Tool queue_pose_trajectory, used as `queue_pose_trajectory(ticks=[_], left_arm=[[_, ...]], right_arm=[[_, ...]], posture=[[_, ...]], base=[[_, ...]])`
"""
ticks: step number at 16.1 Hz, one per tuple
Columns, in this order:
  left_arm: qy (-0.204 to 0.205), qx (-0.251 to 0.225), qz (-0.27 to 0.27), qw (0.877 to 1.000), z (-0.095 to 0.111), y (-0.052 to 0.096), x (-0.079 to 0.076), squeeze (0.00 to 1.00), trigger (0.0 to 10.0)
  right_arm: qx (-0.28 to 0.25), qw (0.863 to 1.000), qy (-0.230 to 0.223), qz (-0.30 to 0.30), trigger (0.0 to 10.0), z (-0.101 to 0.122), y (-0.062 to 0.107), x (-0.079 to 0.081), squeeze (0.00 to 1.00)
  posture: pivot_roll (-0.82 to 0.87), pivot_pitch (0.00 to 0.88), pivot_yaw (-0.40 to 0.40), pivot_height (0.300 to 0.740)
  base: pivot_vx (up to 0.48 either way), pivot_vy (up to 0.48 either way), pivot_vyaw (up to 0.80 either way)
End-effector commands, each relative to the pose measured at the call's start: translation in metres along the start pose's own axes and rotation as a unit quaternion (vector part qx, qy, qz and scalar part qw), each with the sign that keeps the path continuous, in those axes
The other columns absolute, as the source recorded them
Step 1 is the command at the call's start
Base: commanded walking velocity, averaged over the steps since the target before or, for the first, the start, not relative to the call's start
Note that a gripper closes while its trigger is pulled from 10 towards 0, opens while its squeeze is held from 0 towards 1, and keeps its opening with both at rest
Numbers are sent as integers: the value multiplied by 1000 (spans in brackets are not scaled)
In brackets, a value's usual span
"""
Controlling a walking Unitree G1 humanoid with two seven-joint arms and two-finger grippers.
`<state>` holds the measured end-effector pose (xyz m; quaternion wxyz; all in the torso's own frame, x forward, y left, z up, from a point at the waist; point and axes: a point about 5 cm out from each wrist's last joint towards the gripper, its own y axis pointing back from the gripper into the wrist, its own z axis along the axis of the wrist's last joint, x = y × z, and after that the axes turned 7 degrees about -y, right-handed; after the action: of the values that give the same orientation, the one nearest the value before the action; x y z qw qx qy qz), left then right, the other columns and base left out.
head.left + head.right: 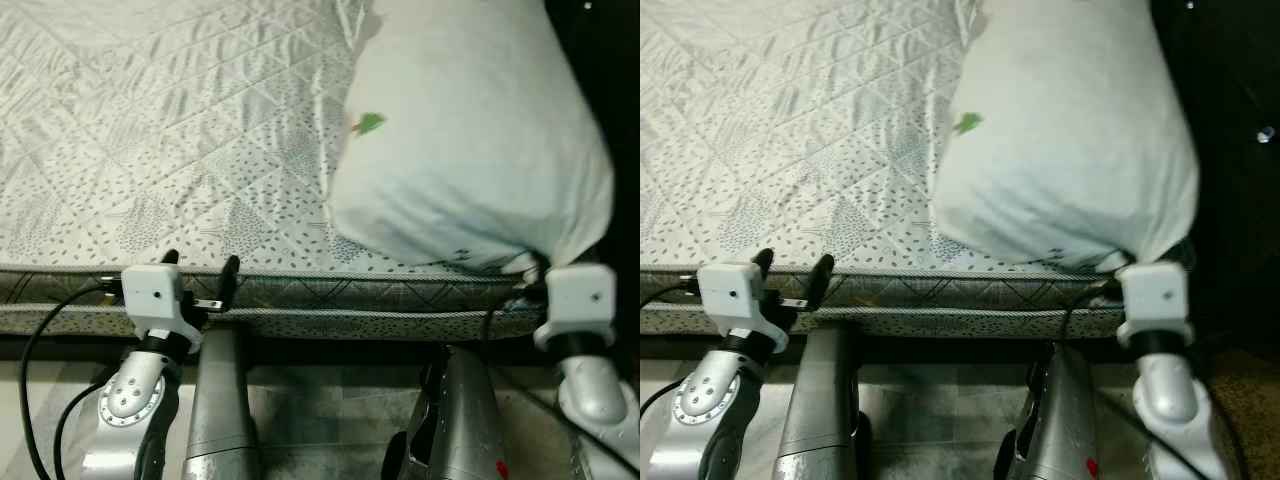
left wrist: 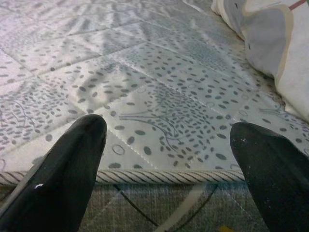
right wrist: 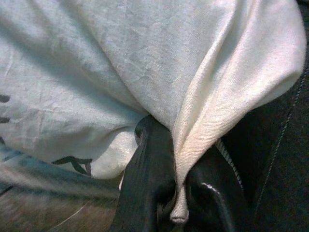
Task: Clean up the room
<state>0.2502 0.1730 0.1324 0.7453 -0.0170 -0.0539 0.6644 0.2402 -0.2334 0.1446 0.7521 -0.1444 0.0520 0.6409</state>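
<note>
With the right pincer (image 3: pixel 176 193) pinching a corner of the plump white cloth pillow (image 1: pixel 470 140) on the grey quilted dotted mattress (image 1: pixel 150 150) and the left pincer (image 1: pixel 200 275) spread empty at the mattress edge, the robot seems to be straightening the bed, next likely shifting the pillow into place.

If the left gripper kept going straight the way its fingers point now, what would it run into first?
Most likely the quilted mattress top. The left gripper sits open at the bed's near edge, aimed low across the dotted fabric. The pillow lies off to its right side, probably outside that line, though depth is hard to judge.
</note>
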Motion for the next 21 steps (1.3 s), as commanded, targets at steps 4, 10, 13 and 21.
queue_pose_trajectory(ticks=[4,10,13,21], left_arm=[[-2,7,-7,1000,-5,-1,0,0,10000],[-1,3,-12,1000,-4,-5,-1,0,10000],[-4,1,2,1000,-3,-3,3,0,10000],[-7,-2,10,1000,-2,-1,6,0,10000]], right_arm=[[57,998,20,-2,0,-16,31,-6,0],[34,999,13,-25,0,-11,-15,-20,0],[-11,996,32,-86,0,13,-66,-58,0],[-26,988,26,-152,0,22,-98,-96,0]], posture=[[31,174,3,463],[35,170,13,463],[55,160,3,463],[76,163,-1,463]], base=[[0,0,0],[0,0,0],[0,0,0],[0,0,0]])
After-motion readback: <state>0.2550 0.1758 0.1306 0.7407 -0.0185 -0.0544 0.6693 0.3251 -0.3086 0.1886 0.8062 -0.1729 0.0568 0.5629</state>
